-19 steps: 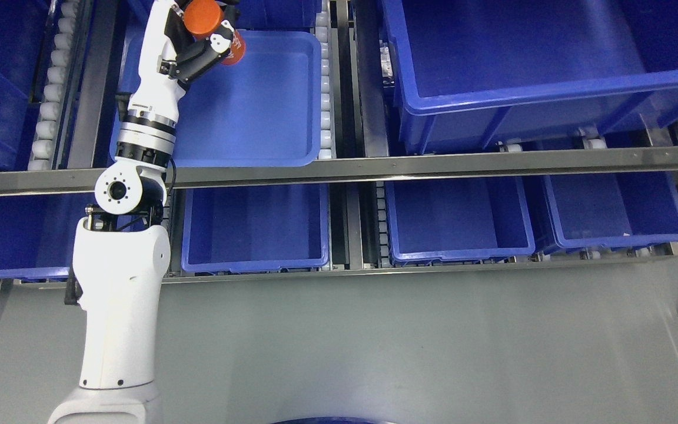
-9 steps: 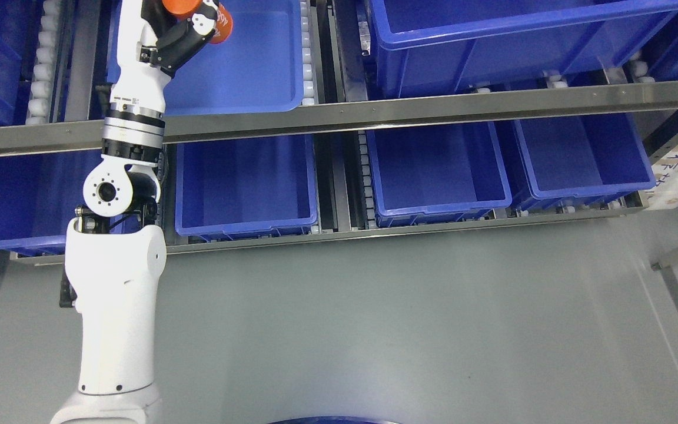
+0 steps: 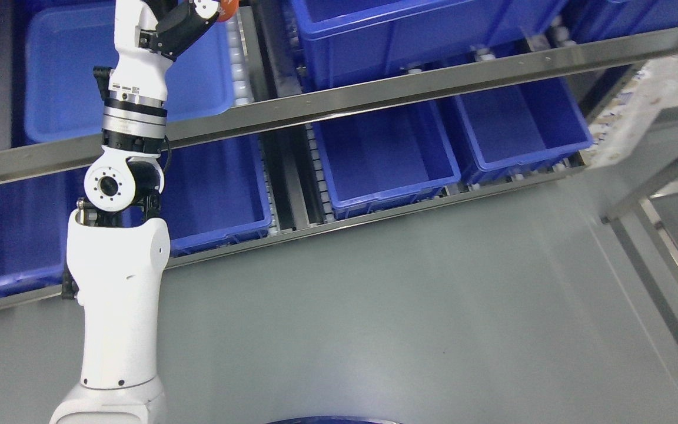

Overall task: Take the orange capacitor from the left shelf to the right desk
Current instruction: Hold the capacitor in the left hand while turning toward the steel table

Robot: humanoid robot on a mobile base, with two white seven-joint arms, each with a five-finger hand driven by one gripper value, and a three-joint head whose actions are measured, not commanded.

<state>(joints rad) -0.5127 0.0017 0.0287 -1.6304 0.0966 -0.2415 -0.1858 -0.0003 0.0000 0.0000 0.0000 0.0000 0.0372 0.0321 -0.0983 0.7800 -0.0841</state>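
We see one arm, left, rising from lower left. Left hand (image 3: pixel 183 20) at top edge, cut off by frame, fingers curled round orange capacitor (image 3: pixel 226 8); only sliver of capacitor shows, above shallow blue tray (image 3: pixel 62 76) on upper shelf. We count four deep blue bins in lower row, one more large bin (image 3: pixel 386 35) above steel rail (image 3: pixel 374 97).
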